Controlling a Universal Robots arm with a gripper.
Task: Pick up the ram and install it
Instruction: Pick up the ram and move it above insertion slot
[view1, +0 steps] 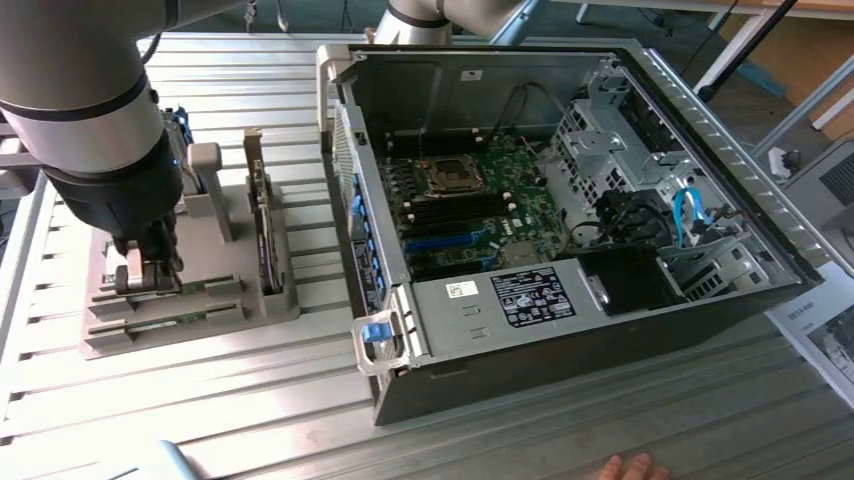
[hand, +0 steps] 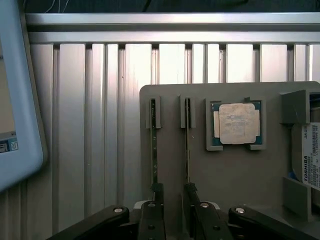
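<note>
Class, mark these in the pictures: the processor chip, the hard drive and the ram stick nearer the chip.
processor chip (hand: 235, 123), wrist view, middle of its lid.
hard drive (hand: 311, 155), wrist view, on its white label.
ram stick nearer the chip (hand: 187, 150), wrist view, its thin edge.

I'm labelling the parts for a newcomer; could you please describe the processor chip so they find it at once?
Beside the open computer case stands a grey holder block. On it, the processor chip lies flat in a square recess, between the thin ram sticks standing on edge and the white-labelled hard drive. It alone is square with a pale metal top.
</note>
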